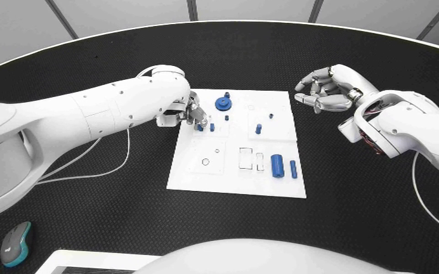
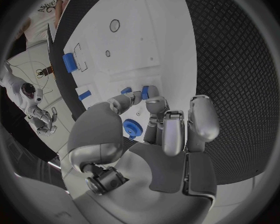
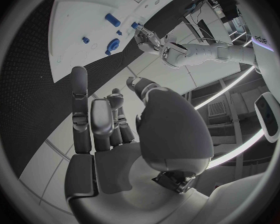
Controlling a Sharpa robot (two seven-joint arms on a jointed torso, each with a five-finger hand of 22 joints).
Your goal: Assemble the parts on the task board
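The white task board (image 1: 275, 99) lies mid-table. My left hand (image 1: 188, 114) reaches over its left edge, and its thumb and a finger hover just over a small blue peg (image 1: 200, 127) (image 2: 147, 92) that stands on the board. A second peg (image 1: 212, 127) (image 2: 126, 90) stands just beside it. A blue gear (image 1: 223, 103) (image 2: 132, 128) sits near the hand. Other small blue pieces (image 1: 259, 128) stand mid-board. Two blue cylinders (image 1: 277, 162) (image 1: 294, 169) lie at the board's near right. My right hand (image 1: 325, 90) (image 3: 109, 129) hovers off the board's far right corner, fingers apart, holding nothing.
A teal and grey object (image 1: 16, 242) lies at the table's near left edge, next to a white tray (image 1: 91, 261). A thin white cable (image 1: 110, 160) runs across the table under my left arm. Bare black table surrounds the board.
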